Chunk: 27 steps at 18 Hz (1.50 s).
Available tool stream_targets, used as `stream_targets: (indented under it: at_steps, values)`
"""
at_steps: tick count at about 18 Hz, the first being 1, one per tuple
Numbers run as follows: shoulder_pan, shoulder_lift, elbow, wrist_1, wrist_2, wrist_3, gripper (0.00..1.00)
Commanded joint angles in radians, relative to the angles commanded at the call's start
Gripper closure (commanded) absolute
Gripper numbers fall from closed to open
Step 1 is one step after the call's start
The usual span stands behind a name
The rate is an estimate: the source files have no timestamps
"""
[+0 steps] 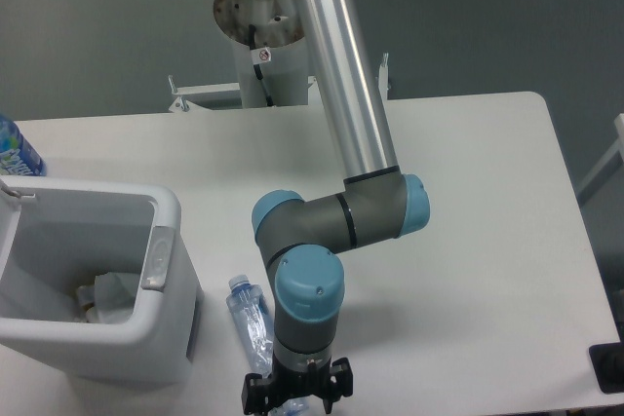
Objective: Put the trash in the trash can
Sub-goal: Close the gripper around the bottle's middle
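The crushed clear plastic bottle [251,321] with a blue cap lies flat on the white table, just right of the trash can. Its lower end runs under my gripper [295,404]. The gripper is at the bottom edge of the view, pointing down over that end. Its fingers are open. The trash can [166,204] is a white bin with a grey oval handle, at the left. The crumpled white paper wrapper [109,294] lies inside it on the bottom.
An uncrushed bottle with a blue-and-white label [14,150] stands at the far left edge behind the bin. The arm's elbow [336,221] hangs over the table's middle. A black object [609,367] sits at the right edge.
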Motion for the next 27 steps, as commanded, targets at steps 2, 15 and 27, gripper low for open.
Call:
stream_targets:
  at_steps: [2, 15, 27]
  values:
    - [-0.003, -0.002, -0.002, -0.002, 0.002, 0.000, 0.00]
    - [-0.025, -0.031, -0.012, -0.005, 0.075, -0.002, 0.00]
    - [-0.031, -0.008, -0.037, -0.006, 0.080, 0.012, 0.23]
